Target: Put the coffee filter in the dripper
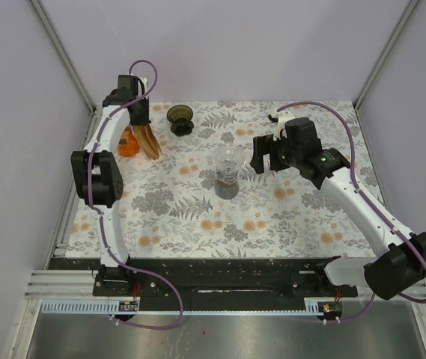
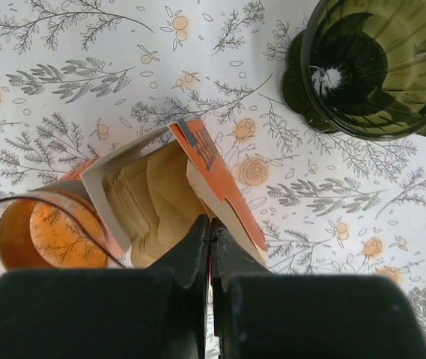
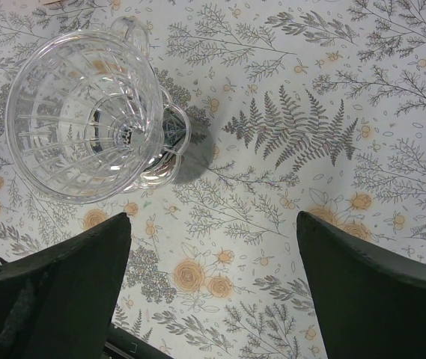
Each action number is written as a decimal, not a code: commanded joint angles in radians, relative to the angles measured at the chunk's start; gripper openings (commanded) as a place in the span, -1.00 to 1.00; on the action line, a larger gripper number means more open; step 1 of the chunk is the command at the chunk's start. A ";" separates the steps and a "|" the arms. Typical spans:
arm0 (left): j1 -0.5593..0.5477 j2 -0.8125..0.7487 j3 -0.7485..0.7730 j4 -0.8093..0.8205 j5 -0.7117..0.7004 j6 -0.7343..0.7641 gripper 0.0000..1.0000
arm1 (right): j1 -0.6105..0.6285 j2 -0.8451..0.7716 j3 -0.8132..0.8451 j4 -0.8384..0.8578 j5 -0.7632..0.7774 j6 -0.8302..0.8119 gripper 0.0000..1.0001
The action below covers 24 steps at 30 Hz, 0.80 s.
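the dripper [image 1: 180, 118] stands at the far side of the tabletop [image 1: 287, 217], left of centre. nearer and to its left lies the filter box [image 1: 150, 140], filters [image 2: 156, 198] in it, a cup [image 1: 127, 144] just beside its left. a glass vessel [image 1: 227, 168] stands mid-tabletop, well apart, with the right gripper [image 3: 213, 217] to its right.

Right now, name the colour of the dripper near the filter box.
The dripper is dark olive green; left wrist view shows it best.

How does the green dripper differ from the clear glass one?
The green dripper is dark olive, the clear glass dripper colourless. The green dripper stands near the far edge by the filter box; the clear glass dripper stands mid-table, before the right gripper. Both are upright ribbed cones.
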 commanded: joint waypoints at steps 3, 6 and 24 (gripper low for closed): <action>0.013 -0.130 -0.053 0.015 0.026 0.001 -1.00 | -0.003 -0.019 0.021 -0.014 0.009 -0.009 0.99; 0.014 -0.168 -0.079 0.015 0.038 0.008 -1.00 | -0.003 -0.029 0.024 -0.017 0.012 -0.009 0.99; 0.016 -0.354 -0.156 -0.028 0.110 0.078 -1.00 | -0.003 -0.079 0.059 -0.033 0.029 0.026 0.96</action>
